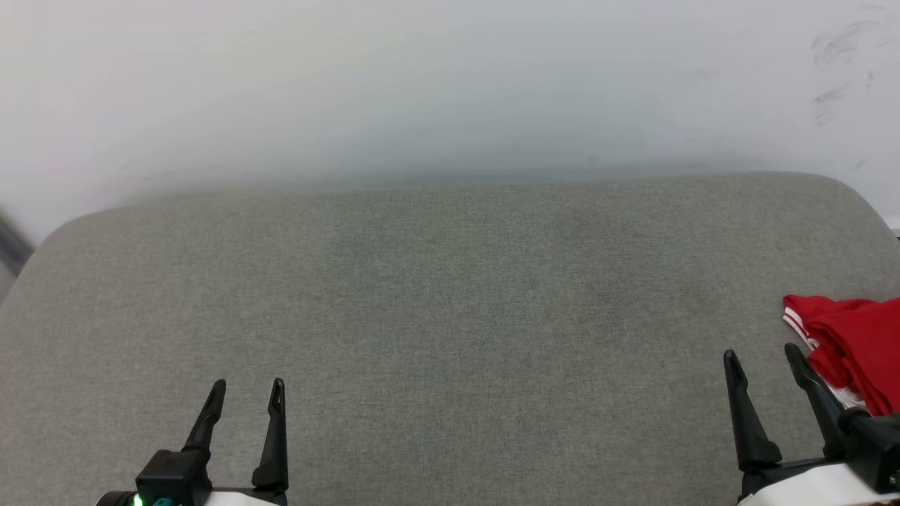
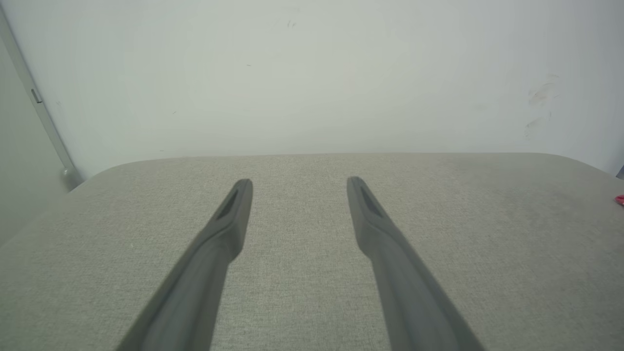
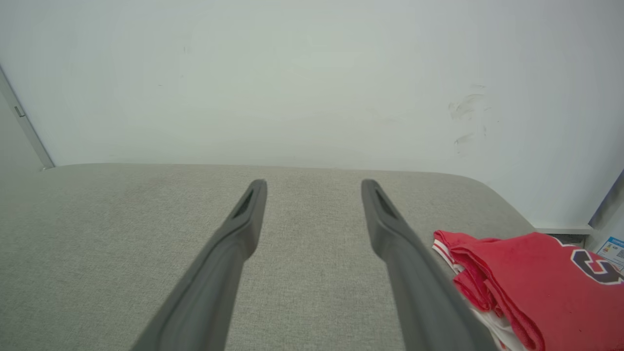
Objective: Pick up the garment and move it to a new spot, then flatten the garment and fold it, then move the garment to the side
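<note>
Obs., one moment, three views.

- Left end effector: you have it at the lower left of the head view, over the near part of the grey fabric-covered tabletop. Its two dark fingers are spread apart and nothing is between them. The left wrist view confirms this: left end effector released, with bare grey cloth in the gap.
- Right end effector: lower right of the head view, fingers likewise spread and empty. In the right wrist view the right end effector shows only tabletop between its fingers.
- The garment: a red heap at the right edge of the tabletop, partly cut off by the frame edge. It lies just beside the right end effector, on its outer side. The outer finger crosses the garment's near edge in the head view, but you cannot tell from here whether it touches.
- Right wrist view: the garment lies bunched in folds, with a white red-striped sleeve edge toward the fingers and part of the dark, white-outlined lettering facing up.
- Left wrist view: a small red sliver of the garment sits at the far right edge, well apart from the left fingers.
- Background: pale wall behind the tabletop, with grey scuff marks at upper right.
</note>
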